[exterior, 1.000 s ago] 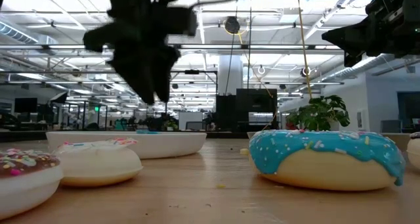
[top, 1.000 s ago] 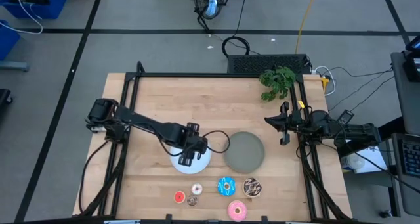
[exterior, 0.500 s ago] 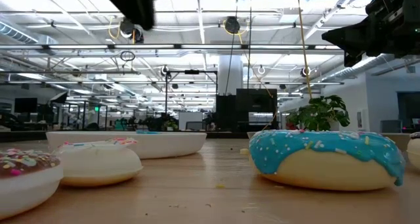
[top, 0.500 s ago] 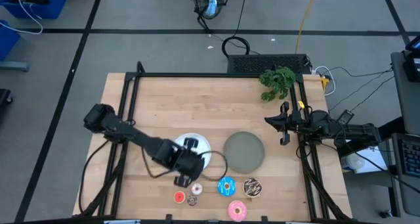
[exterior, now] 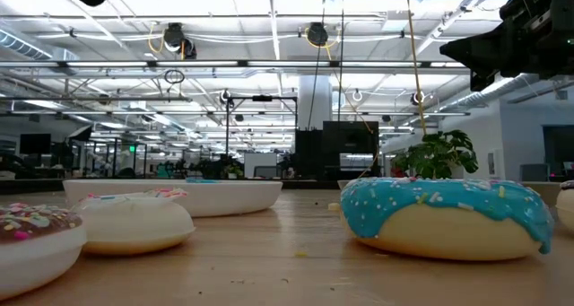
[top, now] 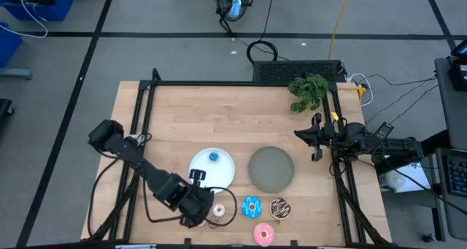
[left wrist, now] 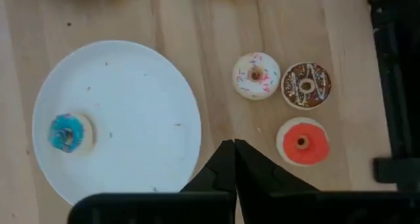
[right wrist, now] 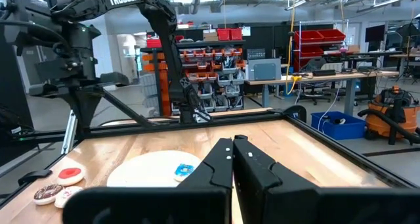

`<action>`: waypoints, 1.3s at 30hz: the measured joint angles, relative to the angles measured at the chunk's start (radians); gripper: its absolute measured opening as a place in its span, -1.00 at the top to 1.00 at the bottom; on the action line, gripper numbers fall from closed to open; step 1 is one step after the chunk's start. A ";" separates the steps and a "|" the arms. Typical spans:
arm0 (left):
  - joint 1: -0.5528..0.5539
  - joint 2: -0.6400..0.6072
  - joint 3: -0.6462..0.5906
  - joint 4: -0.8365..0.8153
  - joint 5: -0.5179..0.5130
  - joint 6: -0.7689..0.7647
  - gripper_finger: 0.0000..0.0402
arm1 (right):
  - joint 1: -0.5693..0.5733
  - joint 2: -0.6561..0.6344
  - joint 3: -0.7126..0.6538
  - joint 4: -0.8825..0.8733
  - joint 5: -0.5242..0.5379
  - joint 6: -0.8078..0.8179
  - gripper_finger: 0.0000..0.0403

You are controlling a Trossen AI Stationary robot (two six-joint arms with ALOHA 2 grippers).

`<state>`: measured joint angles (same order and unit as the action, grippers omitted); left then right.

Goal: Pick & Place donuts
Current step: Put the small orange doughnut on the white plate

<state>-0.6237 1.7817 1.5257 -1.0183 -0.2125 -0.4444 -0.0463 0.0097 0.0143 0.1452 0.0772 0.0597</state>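
Observation:
My left gripper (top: pixel 200 209) (left wrist: pixel 234 159) hovers shut and empty over the near part of the table, beside the white plate (top: pixel 222 173). A tiny blue donut (top: pixel 214 157) (left wrist: pixel 65 133) lies flat on that plate. Just past the fingertips, three tiny donuts lie on the wood: whitish-pink (left wrist: pixel 256 75), brown (left wrist: pixel 306 86) and red (left wrist: pixel 302 142). The larger blue-iced (top: pixel 252 207), chocolate sprinkled (top: pixel 279 208) and pink-iced (top: pixel 263 234) donuts lie near the front edge. My right gripper (top: pixel 315 139) (right wrist: pixel 234 155) waits shut at the table's right side.
A round grey plate (top: pixel 271 169) sits right of the white one. A green plant (top: pixel 308 90) stands at the far right corner. A black frame (top: pixel 219 83) borders the tabletop. Bare wood stretches across the table's far half.
My left gripper has moved from over the white plate toward the table's near edge, rising out of the low view, and has shut. The tiny blue donut stays on the white plate.

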 joint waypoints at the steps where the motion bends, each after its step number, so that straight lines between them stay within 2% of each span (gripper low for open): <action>1: -0.001 0.000 0.000 0.000 0.010 -0.022 0.96 | 0.000 0.000 0.000 0.000 0.000 0.000 1.00; 4: -0.001 0.000 0.000 -0.001 0.067 -0.072 0.93 | 0.000 0.000 0.000 0.000 0.000 0.000 1.00; 6: -0.002 0.011 0.000 0.007 0.070 -0.068 0.92 | 0.000 0.000 0.000 0.000 0.000 0.000 1.00; 12: 0.000 0.041 0.002 0.097 0.030 0.024 0.92 | 0.000 0.000 0.000 0.000 0.000 0.000 1.00; 19: 0.012 0.130 0.000 0.133 0.132 0.138 0.92 | 0.000 0.002 0.000 -0.001 0.000 0.009 1.00; 27: -0.002 0.132 0.000 0.145 0.071 0.066 0.92 | 0.000 0.010 0.000 -0.004 0.000 0.007 1.00; 32: -0.013 0.132 0.000 0.144 0.074 0.043 0.92 | 0.000 0.019 0.000 -0.004 0.000 -0.002 1.00; 39: -0.049 0.132 0.000 0.149 0.081 0.097 0.92 | 0.000 0.020 0.000 -0.007 0.000 -0.022 1.00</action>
<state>-0.6722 1.9137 1.5253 -0.8693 -0.1311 -0.3478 -0.0460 0.0296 0.0143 0.1377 0.0772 0.0375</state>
